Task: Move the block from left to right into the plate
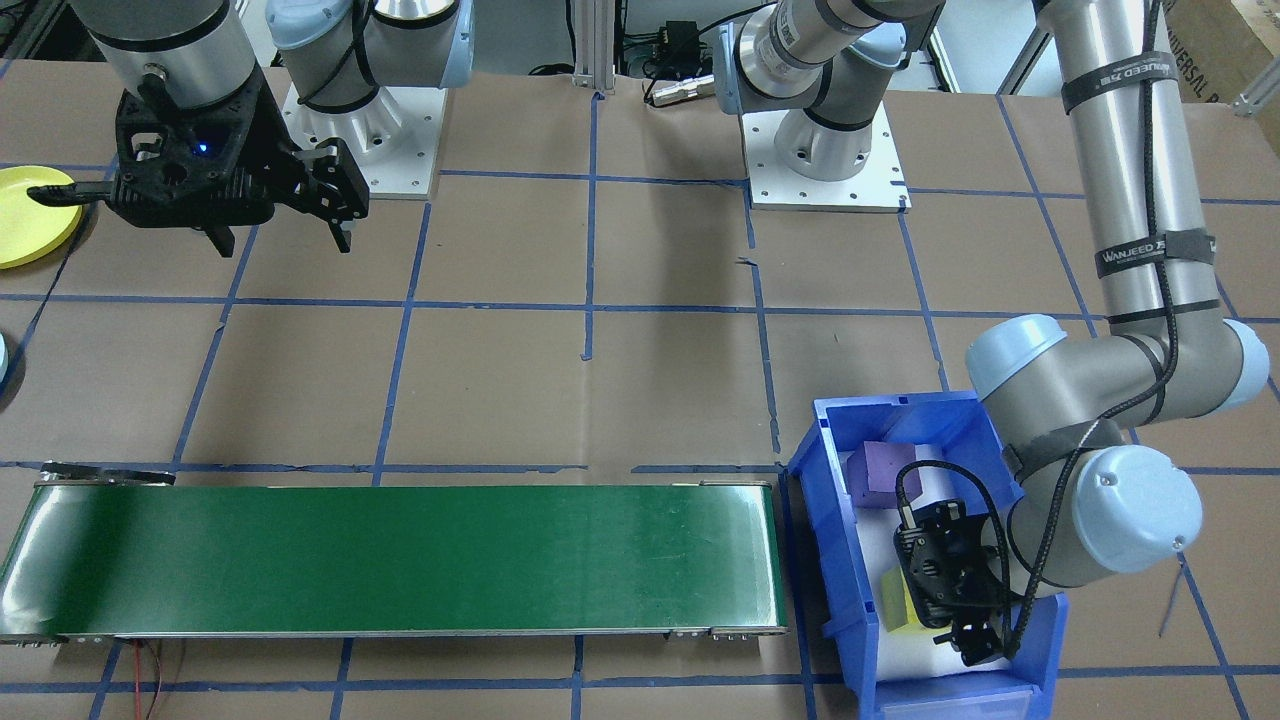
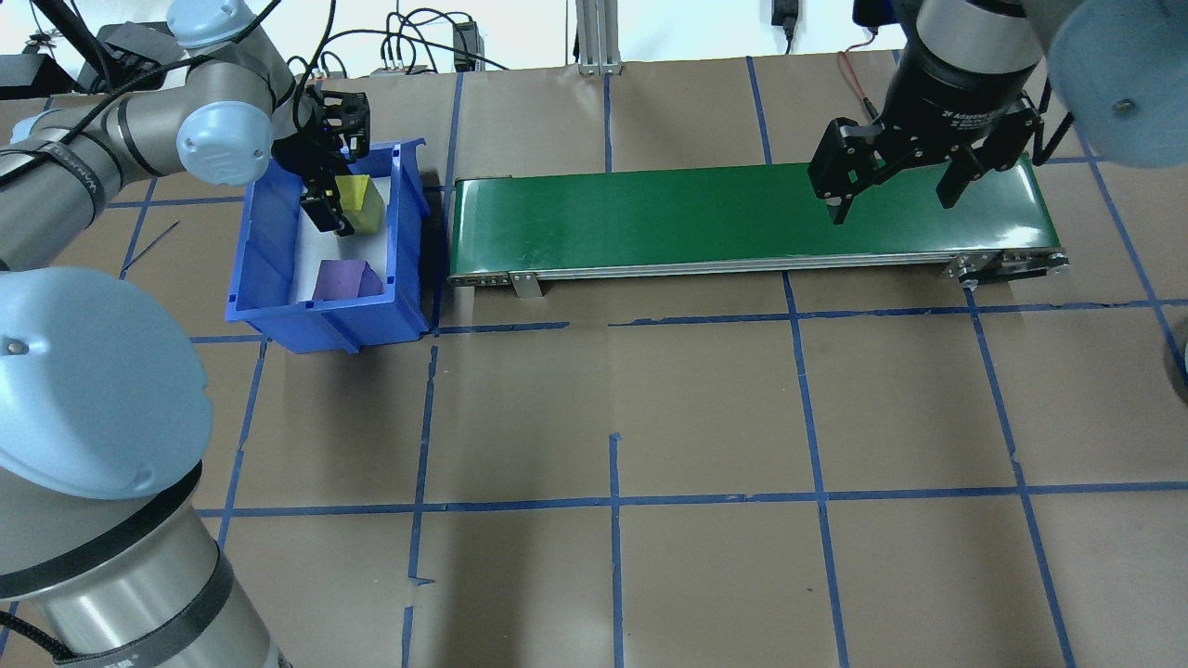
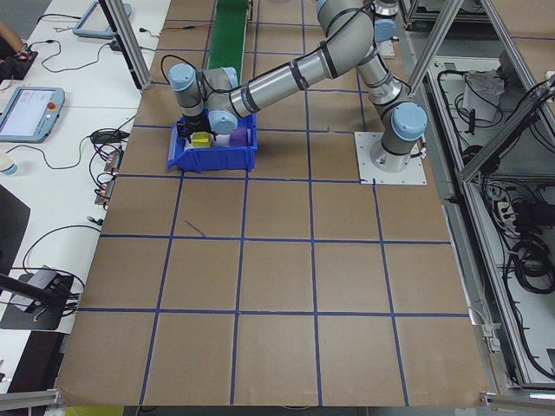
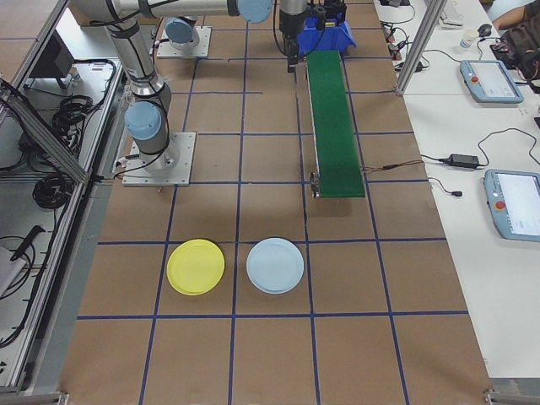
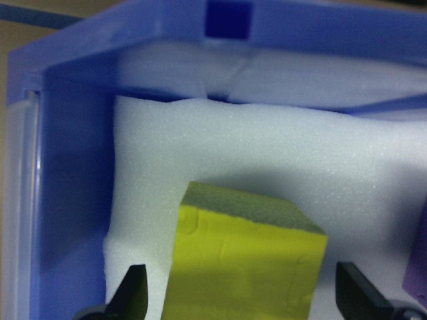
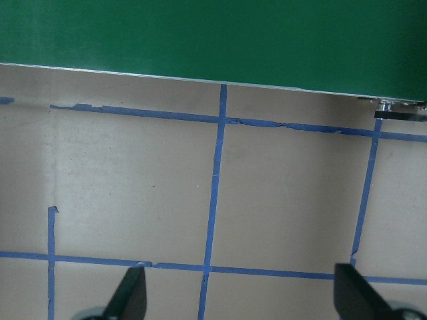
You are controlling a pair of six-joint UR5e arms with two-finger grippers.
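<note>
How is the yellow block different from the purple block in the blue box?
The yellow block sits at the far end of the blue box, while the purple block sits at the near end. The left gripper is down around the yellow block with its fingers open on each side; nothing is near the purple block. Both rest on the white foam inside the same box.

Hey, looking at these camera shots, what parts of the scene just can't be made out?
- Yellow block: bottom cut off in the left wrist view; the left gripper partly covers it overhead.
- Purple block: a sliver at the left wrist view's edge.
- Yellow plate: cut by the front view's edge, partly behind the right gripper.
- Blue plate: shown whole only in the right side view.
</note>
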